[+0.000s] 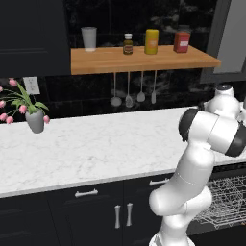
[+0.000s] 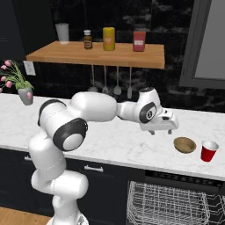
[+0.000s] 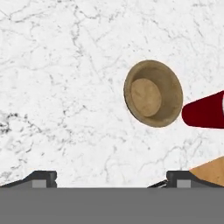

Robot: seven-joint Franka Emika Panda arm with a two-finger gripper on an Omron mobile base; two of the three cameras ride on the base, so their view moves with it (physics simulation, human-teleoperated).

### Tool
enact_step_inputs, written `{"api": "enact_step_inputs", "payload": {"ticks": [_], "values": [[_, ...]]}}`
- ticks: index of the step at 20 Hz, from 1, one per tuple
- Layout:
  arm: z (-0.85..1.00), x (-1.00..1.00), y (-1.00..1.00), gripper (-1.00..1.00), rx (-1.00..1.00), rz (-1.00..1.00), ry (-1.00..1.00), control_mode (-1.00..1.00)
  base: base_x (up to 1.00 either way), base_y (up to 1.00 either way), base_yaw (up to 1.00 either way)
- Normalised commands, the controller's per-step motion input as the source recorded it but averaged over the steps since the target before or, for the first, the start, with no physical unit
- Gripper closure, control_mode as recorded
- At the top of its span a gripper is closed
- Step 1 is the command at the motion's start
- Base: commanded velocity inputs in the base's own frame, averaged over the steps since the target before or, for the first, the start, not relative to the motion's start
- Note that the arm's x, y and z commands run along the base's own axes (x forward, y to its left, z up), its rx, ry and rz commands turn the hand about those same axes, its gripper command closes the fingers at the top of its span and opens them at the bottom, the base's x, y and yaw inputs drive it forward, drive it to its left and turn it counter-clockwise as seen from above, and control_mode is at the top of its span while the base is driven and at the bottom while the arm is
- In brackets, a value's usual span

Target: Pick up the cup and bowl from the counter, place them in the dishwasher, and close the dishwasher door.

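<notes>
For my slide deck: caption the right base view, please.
Open pincer hovers over counter beside bowl and cup.

White arm over the marble counter, seen from behind and to its left

The arm [image 1: 202, 158] rises at lower right, hiding the counter's [image 1: 96, 144] far end. A grey vase of pink flowers [image 1: 29, 113] stands at left. Above, a wooden shelf [image 1: 139, 60] carries a grey cup [image 1: 89, 38], a brown bottle [image 1: 128, 44], a yellow canister [image 1: 151, 41] and a red box [image 1: 182, 42]; utensils [image 1: 129, 91] hang beneath. The dishwasher's wire rack [image 1: 226, 202] shows at lower right.
</notes>
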Motion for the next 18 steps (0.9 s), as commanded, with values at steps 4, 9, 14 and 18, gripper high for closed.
{"api": "enact_step_inputs", "payload": {"ticks": [4, 9, 14, 18], "values": [[-0.32, 0.55, -0.38, -1.0, 0.0, 0.01, 0.02, -1.0, 0.0, 0.0, 0.0], [-0.34, 0.33, -0.34, -1.0, 0.0, 0.0, 0.0, -1.0, 0.0, 0.0, 0.0], [-0.39, 0.12, -0.12, -1.0, 0.0, 0.0, 0.0, -1.0, 0.0, 0.0, 0.0], [-0.3, 0.33, -0.27, -1.0, 0.0, 0.05, 0.0, -1.0, 0.0, 0.0, 0.0]]}}
